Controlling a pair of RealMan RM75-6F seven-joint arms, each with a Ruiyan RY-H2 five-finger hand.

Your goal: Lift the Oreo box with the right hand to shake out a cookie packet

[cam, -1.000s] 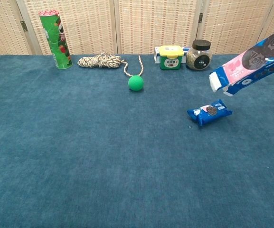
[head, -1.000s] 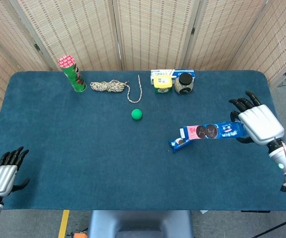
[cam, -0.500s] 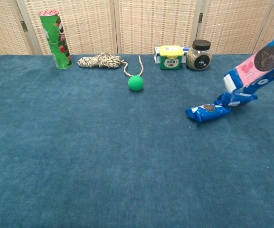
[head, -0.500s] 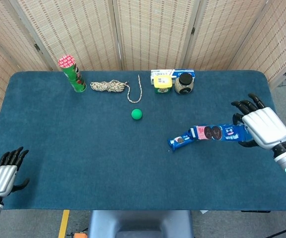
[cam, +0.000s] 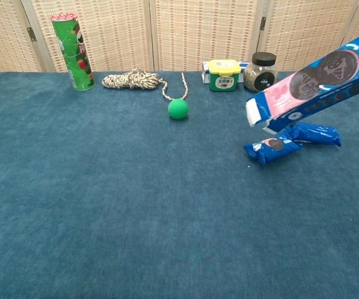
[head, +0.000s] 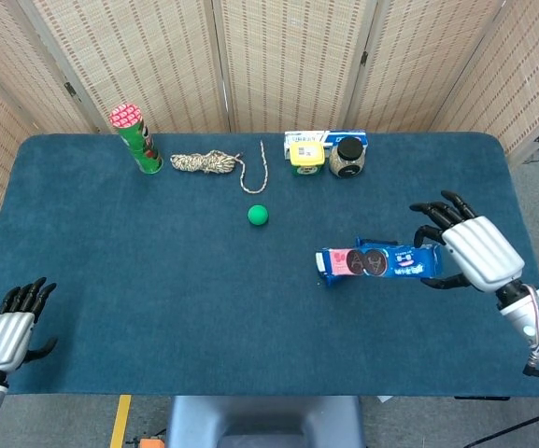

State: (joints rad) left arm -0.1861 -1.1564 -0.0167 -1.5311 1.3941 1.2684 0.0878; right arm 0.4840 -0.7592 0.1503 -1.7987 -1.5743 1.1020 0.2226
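My right hand (head: 475,252) grips the far end of the blue and pink Oreo box (head: 374,262), which hangs tilted above the table with its open end pointing left and down. In the chest view the Oreo box (cam: 313,79) slants from upper right to lower left, and the hand itself is out of frame. Two blue cookie packets lie on the cloth under the box: one packet (cam: 271,148) shows a cookie picture, the second packet (cam: 315,134) lies just right of it. My left hand (head: 7,327) rests open at the table's near left corner.
A green ball (head: 258,216) lies mid-table. Along the back stand a green snack tube (head: 136,139), a coil of rope (head: 209,162), a yellow-lidded tub (head: 306,156) and a black-lidded jar (head: 347,157). The blue cloth table (head: 157,280) ends just beyond my right hand.
The box swung left, and a second cookie packet slid out onto the cloth beside the first. My right hand moved left with it. The left hand stayed put.
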